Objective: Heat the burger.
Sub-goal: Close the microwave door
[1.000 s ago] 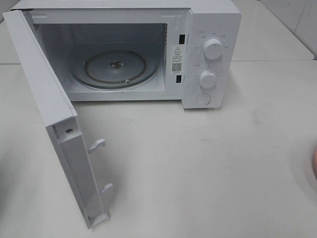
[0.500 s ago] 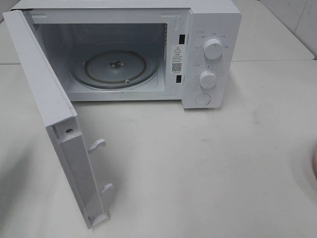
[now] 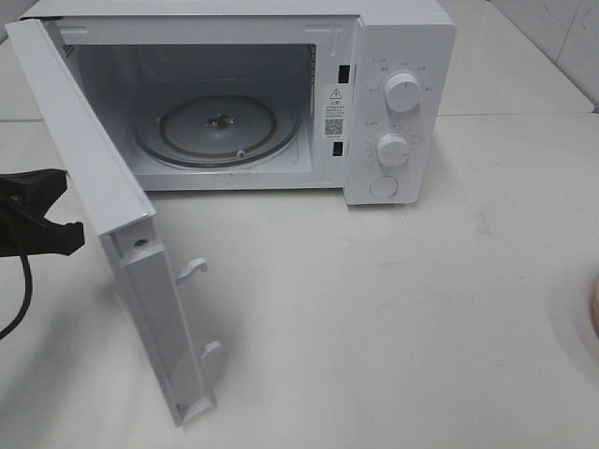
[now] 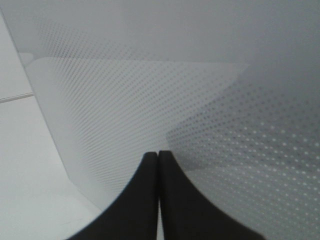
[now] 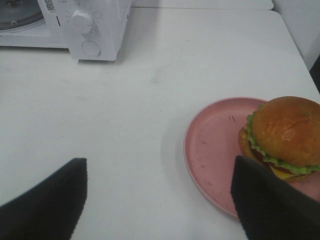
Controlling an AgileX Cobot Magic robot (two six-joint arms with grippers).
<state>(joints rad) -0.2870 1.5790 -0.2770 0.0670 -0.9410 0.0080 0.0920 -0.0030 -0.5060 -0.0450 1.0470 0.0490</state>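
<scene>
Burger [image 5: 284, 136]: sits on the far side of a pink plate [image 5: 215, 150], on the table off to the right of the microwave and well apart from it. Untouched; nothing holds it. Only a sliver of the plate's rim shows at the right edge of the high view.

Table [image 3: 393, 309]: white; bare between microwave and plate.

Microwave [image 3: 398, 56]: white, at the back of the table, cavity open. Glass turntable [image 3: 220, 126] inside carries nothing.

Door [image 3: 89, 178]: swung out to the left. Changed since a moment ago: its free edge has shifted a little toward the right, so it stands slightly less wide than it did.

Left gripper [image 3: 42, 210]: newly arrived at the left edge of the high view, just behind the door's outer face, where nothing was a second ago. Jaws pressed together, empty. Its own camera sees only the dotted door panel close up, so it looks to be nudging the door; actual contact cannot be confirmed.

Right gripper [image 5: 160, 200]: hovers over the table beside the plate, jaws wide apart, empty.

Judgement: loading has not begun. The burger's way in remains open, though a narrowing door would hinder that.
</scene>
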